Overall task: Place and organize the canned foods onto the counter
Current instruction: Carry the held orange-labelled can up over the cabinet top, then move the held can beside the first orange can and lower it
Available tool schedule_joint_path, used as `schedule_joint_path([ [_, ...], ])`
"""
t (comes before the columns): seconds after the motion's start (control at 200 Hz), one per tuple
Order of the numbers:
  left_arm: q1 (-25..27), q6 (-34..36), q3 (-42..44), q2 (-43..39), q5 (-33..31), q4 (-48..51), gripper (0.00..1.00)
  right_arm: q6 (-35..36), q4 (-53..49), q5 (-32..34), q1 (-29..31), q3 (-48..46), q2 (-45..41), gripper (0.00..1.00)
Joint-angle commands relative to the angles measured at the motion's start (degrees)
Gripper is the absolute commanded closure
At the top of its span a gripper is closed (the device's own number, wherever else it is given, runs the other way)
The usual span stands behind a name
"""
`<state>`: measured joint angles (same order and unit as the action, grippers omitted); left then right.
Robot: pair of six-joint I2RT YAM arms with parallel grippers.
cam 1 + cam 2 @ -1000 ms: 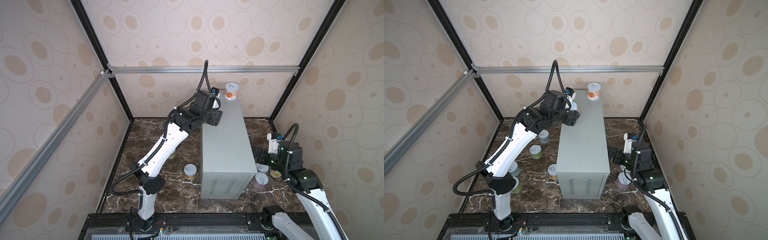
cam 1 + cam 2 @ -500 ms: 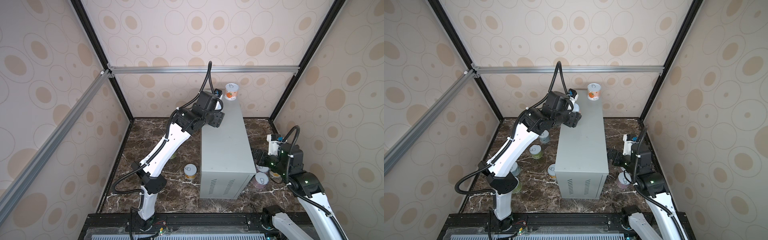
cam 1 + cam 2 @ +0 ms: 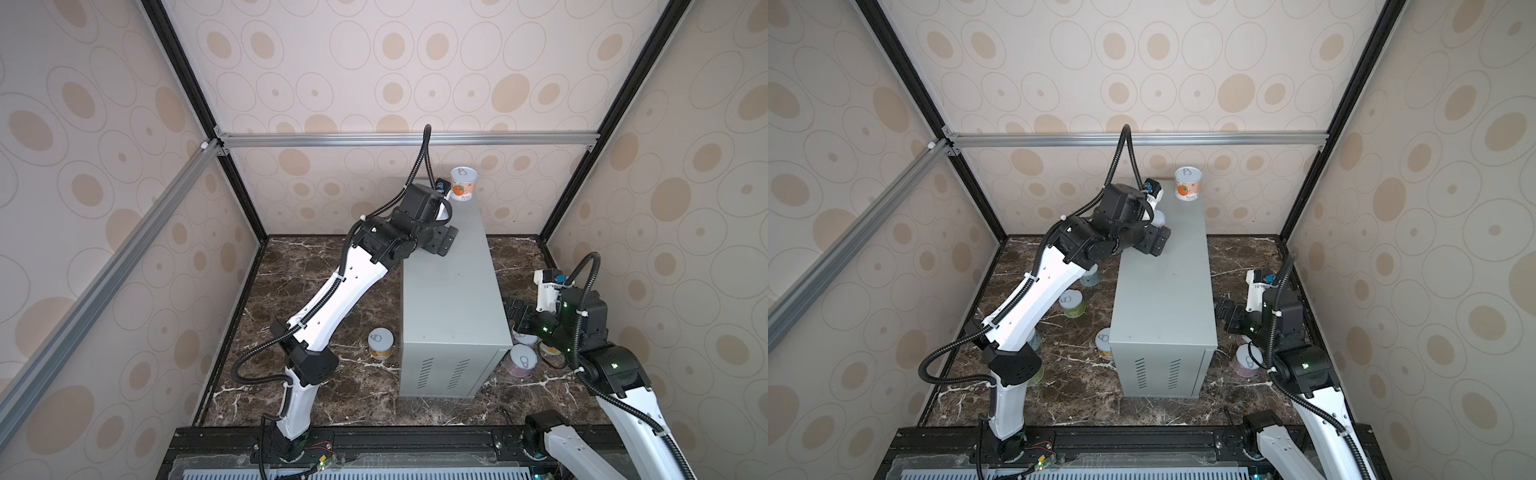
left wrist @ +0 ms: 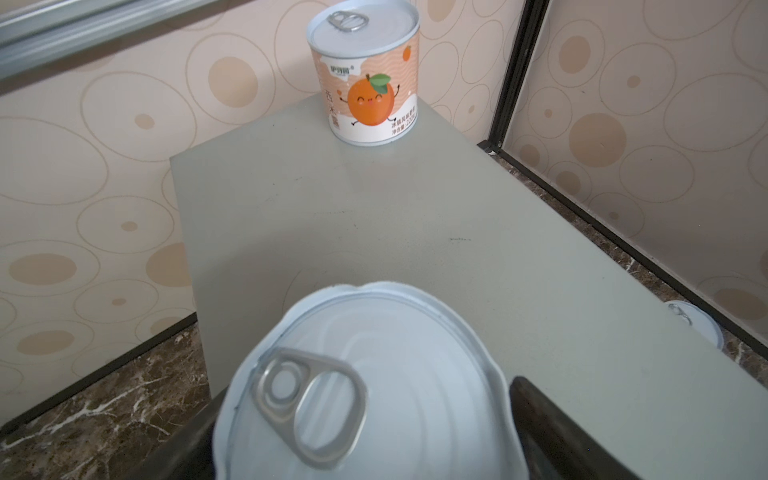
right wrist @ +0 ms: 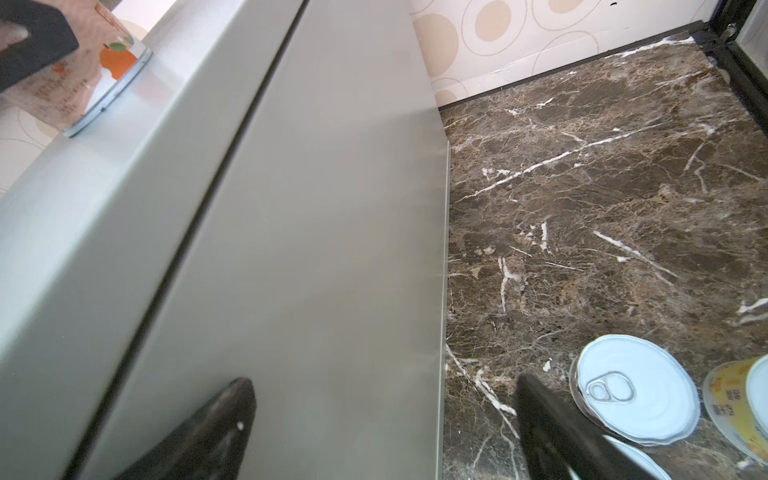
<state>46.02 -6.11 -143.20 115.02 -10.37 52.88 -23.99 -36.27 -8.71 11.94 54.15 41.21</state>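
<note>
Orange-label can (image 4: 365, 79) upright on grey counter (image 4: 415, 216)

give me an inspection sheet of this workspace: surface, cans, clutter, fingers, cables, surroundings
surface: dark brown white-veined marble floor
job's things: tall light-grey metal counter mid-floor; orange-label can upright at its far end; pale-lidded pull-tab can over its top; other cans upright on the marble on both sides
clutter: nothing seen
grippers: left gripper fingers either side of the pale-lidded can, grip unclear; right gripper open, empty, raised beside the counter
cables: black corrugated hoses along both arms, no snag seen
surroundings: beige circle-patterned walls, black-and-aluminium frame
</note>
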Motion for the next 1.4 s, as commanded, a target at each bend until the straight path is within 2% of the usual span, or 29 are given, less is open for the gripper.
schedule_joint_path([
  [0.0, 0.73, 2.02, -2.91, -1.23, -0.7, -1.39, 0.01, 1.26, -2.17, 1.46, 0.45, 2.26, -0.76, 0.0],
  [0.165, 0.66, 2.76, -3.07, -3.42, -0.02, -2.68, 0.01, 2.31, -3.62, 2.32, 0.45, 3.98, -0.36, 0.01],
  [0.285, 0.65, 3.6, -0.17, -6.73, 1.97, -4.55, 0.01, 3.06, -3.81, 3.14, 0.45, 4.88, -0.1, 0.0],
  [0.36, 0.66, 4.05, 5.51, -10.16, 3.23, -7.94, 0.01, 3.48, -4.02, 3.5, 0.45, 5.39, 0.16, 0.01],
  [0.58, 0.65, 4.29, 31.02, -23.46, 6.49, -24.86, 0.01, 2.98, -3.1, 4.32, 0.45, 4.78, 0.14, 0.0],
  [0.75, 0.6, 4.09, 41.32, -27.89, 7.56, -32.29, 0.01, 3.05, -3.02, 5.89, 0.45, 5.44, 0.72, 0.0],
  [1.075, -1.42, 2.08, 48.48, -28.12, 8.61, -39.04, 0.04, 2.97, -2.53, 5.48, 0.45, 5.07, 0.8, 0.0],
  [1.395, -3.39, 0.85, 47.2, -24.21, 9.09, -41.73, 0.12, 3.5, -2.14, 6.25, 0.53, 3.59, -0.37, 0.0],
])
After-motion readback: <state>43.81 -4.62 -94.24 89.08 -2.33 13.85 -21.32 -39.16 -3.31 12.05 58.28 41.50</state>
